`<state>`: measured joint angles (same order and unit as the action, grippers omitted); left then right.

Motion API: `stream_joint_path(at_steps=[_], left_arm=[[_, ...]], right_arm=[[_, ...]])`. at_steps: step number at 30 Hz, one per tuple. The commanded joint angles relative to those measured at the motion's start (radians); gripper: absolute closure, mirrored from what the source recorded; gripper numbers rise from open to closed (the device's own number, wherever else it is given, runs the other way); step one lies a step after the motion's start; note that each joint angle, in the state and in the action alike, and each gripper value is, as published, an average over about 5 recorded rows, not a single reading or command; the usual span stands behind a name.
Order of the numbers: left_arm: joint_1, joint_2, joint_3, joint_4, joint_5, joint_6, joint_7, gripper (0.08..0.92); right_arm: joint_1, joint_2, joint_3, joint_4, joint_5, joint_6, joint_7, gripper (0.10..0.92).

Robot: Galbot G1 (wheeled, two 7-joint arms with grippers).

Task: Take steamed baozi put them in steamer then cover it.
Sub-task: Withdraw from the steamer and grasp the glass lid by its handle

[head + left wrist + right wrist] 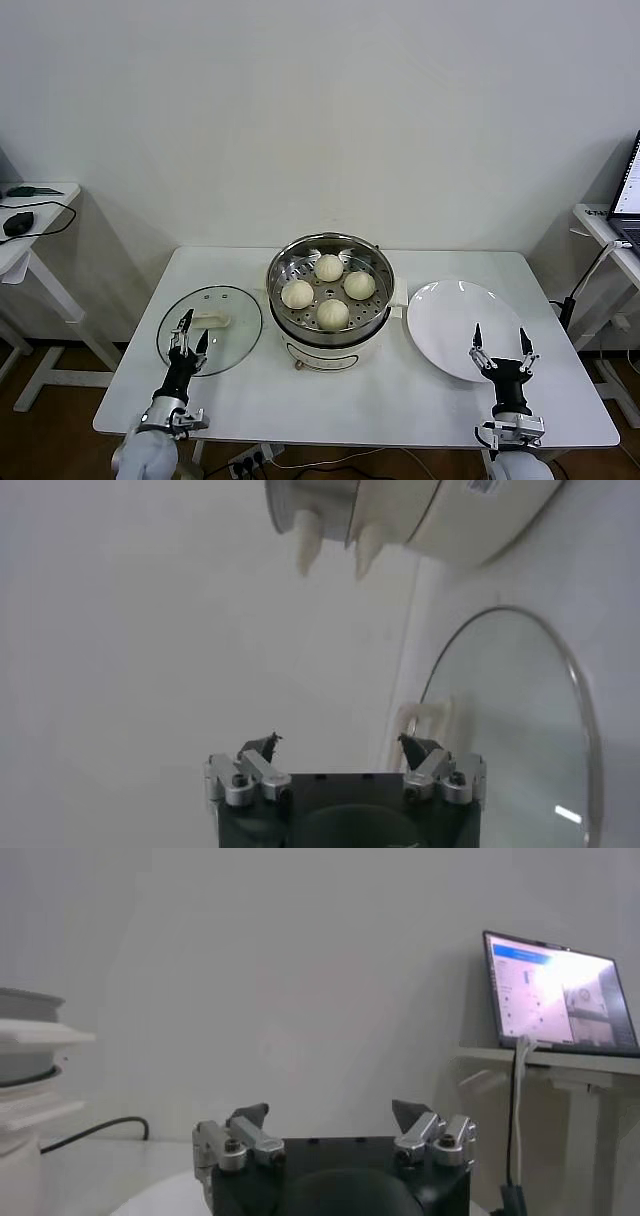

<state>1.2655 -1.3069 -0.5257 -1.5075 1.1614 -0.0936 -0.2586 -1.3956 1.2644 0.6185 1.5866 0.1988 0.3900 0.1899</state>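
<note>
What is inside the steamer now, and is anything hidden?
Four steamed baozi lie on the perforated tray inside the open steamer. The cover lies on the table to its left. What is below the tray cannot be seen.

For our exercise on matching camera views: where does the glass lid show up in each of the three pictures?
Head view: the glass lid lies flat on the table, left of the steamer, under the open left gripper.
Left wrist view: lid beyond the gripper.
Right wrist view: not in it.
Shared landmark: the steamer.
</note>
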Motion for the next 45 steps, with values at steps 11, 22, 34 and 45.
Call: stream_joint_path(at_steps=[11,22,34,45], left_arm=[[-0.131,-0.014,0.054,0.140,0.078,0.102,0.031,0.177],[-0.167,-0.021,0.050,0.190,0.107,0.097,0.019,0.177],[-0.191,-0.025,0.054,0.192,0.112,0.105,0.017,0.177],[-0.230,-0.033,0.059,0.245,0.125,0.106,0.022,0.177]], right_arm=[[-0.001,0.030,-0.001,-0.008,-0.009,-0.001,-0.002,0.203],[0.003,0.040,-0.002,-0.015,-0.015,0.001,-0.004,0.203],[0.007,0.045,-0.003,-0.024,-0.021,0.006,-0.006,0.203],[0.007,0.049,-0.004,-0.025,-0.023,0.009,-0.006,0.203]])
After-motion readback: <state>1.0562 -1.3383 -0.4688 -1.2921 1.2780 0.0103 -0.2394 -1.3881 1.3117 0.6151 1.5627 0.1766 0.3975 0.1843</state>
